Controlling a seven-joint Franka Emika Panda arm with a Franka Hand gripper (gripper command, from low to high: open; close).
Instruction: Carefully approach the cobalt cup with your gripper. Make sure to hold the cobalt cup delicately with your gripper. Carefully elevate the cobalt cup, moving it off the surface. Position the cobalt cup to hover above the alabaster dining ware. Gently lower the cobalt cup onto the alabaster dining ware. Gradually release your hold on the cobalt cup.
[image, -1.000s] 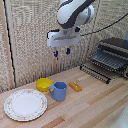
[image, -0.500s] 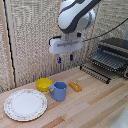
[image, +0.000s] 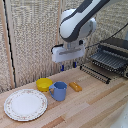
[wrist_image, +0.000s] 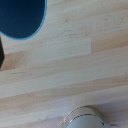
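Note:
The blue mug (image: 58, 90) stands upright on the wooden table, handle toward the exterior view's left, just right of the white patterned plate (image: 25, 104). My gripper (image: 68, 65) hangs in the air above and slightly behind the mug, well clear of it, its two dark blue fingers pointing down with a gap between them and nothing held. In the wrist view the mug's blue rim and interior (wrist_image: 21, 17) fill one corner over the wood planks; the fingers hardly show there.
A low yellow bowl (image: 44, 84) sits behind the mug, touching or nearly so. A small orange block (image: 75, 86) lies to the mug's right. A black toaster oven stands at the back right. A pale round object (wrist_image: 86, 118) shows in the wrist view.
The gripper has moved lower and toward the exterior view's right, closer above the mug. Mug, plate and bowl have not moved.

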